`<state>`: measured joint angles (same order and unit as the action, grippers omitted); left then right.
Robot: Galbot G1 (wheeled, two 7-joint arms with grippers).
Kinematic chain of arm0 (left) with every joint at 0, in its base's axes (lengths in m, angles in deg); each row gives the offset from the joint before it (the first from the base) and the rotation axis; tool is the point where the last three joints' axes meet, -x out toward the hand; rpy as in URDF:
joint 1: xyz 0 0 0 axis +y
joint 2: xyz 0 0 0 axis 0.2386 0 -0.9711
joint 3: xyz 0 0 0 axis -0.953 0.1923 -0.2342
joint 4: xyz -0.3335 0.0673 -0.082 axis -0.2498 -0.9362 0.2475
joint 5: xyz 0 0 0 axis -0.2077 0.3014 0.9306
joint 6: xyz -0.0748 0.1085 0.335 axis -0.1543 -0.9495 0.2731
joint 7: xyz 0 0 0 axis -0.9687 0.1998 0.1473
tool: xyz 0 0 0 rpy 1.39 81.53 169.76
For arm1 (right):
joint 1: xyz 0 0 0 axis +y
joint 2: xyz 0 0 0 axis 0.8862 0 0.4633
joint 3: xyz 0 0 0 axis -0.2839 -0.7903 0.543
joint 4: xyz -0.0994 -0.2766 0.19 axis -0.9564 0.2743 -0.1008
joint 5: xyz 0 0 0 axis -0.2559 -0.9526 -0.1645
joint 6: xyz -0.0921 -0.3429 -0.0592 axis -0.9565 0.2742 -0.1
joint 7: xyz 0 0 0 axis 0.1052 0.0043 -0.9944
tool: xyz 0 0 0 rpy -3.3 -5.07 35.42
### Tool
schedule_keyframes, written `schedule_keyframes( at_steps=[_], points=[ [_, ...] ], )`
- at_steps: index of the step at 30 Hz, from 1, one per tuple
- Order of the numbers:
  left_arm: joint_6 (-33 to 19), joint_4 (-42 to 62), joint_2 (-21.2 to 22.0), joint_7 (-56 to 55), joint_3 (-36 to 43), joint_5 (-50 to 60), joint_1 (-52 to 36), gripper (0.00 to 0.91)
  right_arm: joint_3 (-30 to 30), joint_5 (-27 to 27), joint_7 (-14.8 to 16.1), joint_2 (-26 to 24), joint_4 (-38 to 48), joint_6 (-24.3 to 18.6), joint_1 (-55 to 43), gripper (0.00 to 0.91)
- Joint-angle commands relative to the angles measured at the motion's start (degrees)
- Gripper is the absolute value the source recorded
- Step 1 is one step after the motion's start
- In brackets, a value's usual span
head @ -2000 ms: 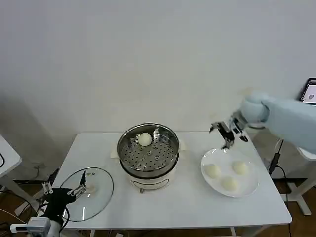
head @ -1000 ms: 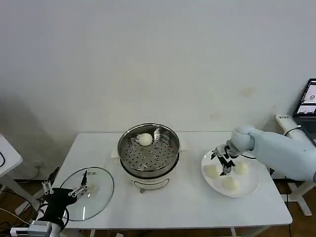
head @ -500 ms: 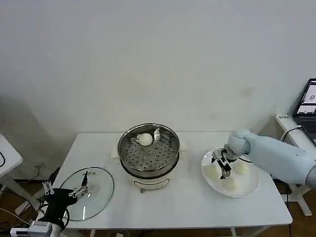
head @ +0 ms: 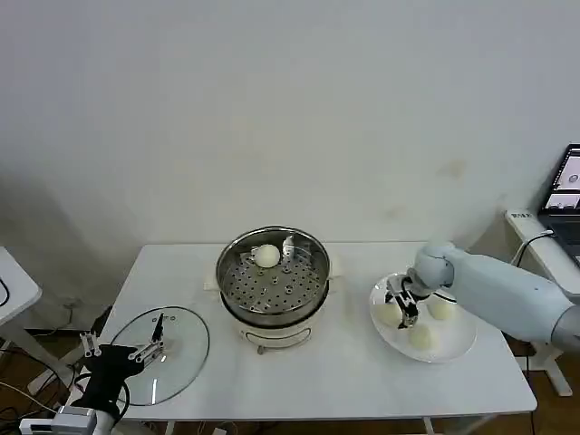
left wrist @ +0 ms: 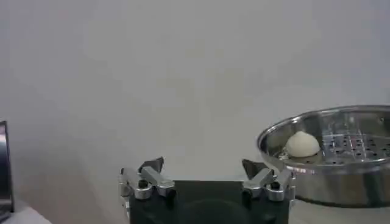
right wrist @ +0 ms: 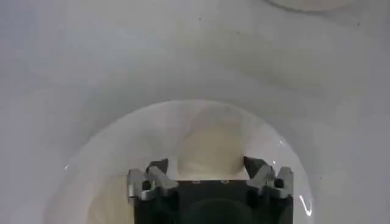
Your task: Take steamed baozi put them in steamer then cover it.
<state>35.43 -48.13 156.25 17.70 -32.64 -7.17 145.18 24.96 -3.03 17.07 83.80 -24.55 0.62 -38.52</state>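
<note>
Three steamed baozi (head: 422, 336) lie on the plate (head: 457, 349); the right gripper (head: 400, 304) has its fingers apart around the leftmost one.

Right arm (head: 498, 292) is a smooth pale blue-grey shell with a rounded wrist joint, ending in a small black right tool (head: 400, 306) with silvery finger links. Left tool (head: 122, 349) has the same build — black body, bare-metal linkages with round pivot pins, dark fingertips (left wrist: 152, 164) — and black cables loop beside it. In both wrist views the black housing sits between two silver knuckles, each with dark screws, the fingers standing spread apart.
</note>
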Motion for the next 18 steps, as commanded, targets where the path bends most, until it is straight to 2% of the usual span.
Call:
schedule_keyframes(
  at_steps=[1, 6, 11, 18],
  points=[
    [-0.1, 0.1, 0.0, -0.1, 0.0, -0.1, 0.1, 0.907, 0.5, 0.0, 0.0, -0.2, -0.1, 0.4, 0.0, 0.595],
    [-0.1, -0.4, 0.2, 0.0, 0.2, -0.5, 0.3, 0.907, 0.7, -0.4, 0.0, -0.4, -0.1, 0.4, -0.4, 0.544],
    [0.1, -0.8, 0.1, 0.0, 0.4, -0.5, 0.4, 0.907, 0.0, -0.1, 1.1, -0.9, -1.4, 0.0, -3.8, 0.544],
    [0.2, 0.1, -0.7, 0.1, 1.3, -0.1, -0.3, 0.907, -3.6, 4.8, 2.0, -1.5, -3.4, 0.1, -13.9, 0.554]
  ],
)
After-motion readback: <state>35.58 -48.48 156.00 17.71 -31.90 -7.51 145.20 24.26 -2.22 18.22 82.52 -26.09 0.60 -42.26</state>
